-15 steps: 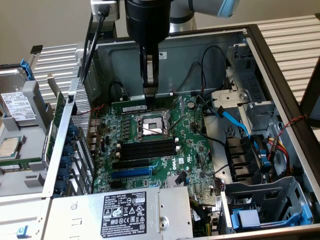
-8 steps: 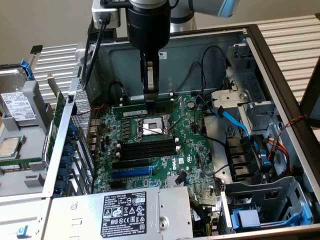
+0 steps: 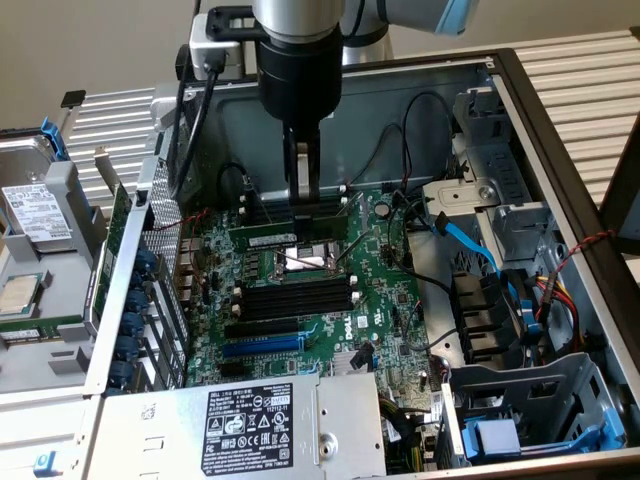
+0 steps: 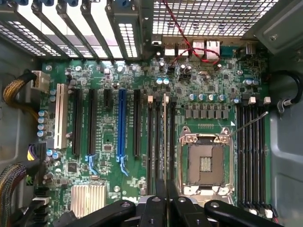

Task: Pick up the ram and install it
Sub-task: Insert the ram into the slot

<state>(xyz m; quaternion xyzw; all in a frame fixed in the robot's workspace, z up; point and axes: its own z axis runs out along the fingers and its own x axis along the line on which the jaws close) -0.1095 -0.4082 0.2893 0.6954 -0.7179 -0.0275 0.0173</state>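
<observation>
Inside the open case (image 3: 560, 150), at twelve o'clock from the CPU socket (image 3: 303, 262) in the exterior view, jaws clench the ram (image 3: 262, 228) edge-on at the slots (image 4: 150, 142). Slight misalignment could jam it or leave clips (image 4: 150, 99) unlatched.

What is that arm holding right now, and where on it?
The ram, a green stick; the gripper pinches its upper long edge, about mid-length.

Ram (image 3: 265, 230) upright between the fingers (image 3: 292, 175), just beside the CPU socket (image 3: 300, 262), above the motherboard (image 3: 385, 300).
</observation>
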